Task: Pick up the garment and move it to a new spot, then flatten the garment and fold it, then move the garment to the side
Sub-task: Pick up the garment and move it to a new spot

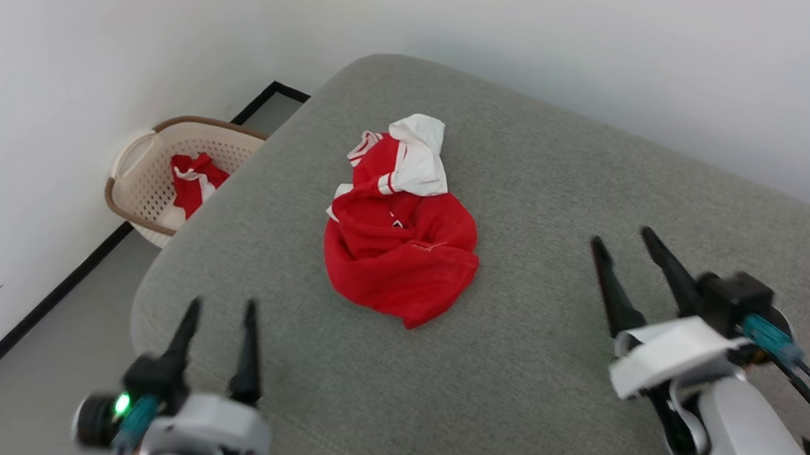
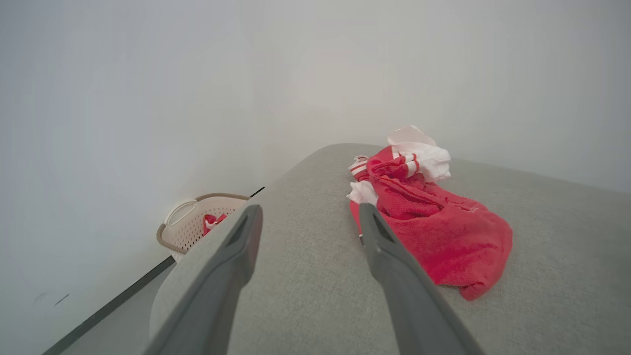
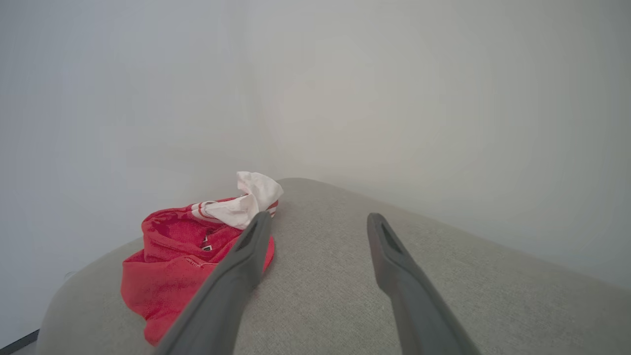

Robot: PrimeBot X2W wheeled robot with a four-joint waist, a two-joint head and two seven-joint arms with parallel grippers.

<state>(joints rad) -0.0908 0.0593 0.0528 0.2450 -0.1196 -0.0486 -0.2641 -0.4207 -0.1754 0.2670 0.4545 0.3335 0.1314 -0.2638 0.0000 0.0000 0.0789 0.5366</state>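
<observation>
Fingers (image 1: 248,350) on both sides stand parted and empty in the head view, with the left gripper (image 1: 222,305) and right gripper (image 1: 620,237) flanking the garment (image 1: 404,255), which lies crumpled ahead between them. In the left wrist view it lies just right of the tips, untouched. In the right wrist view it lies left of them. Pinching a single loose layer could, I reckon, let the heap drag or slip free
</observation>
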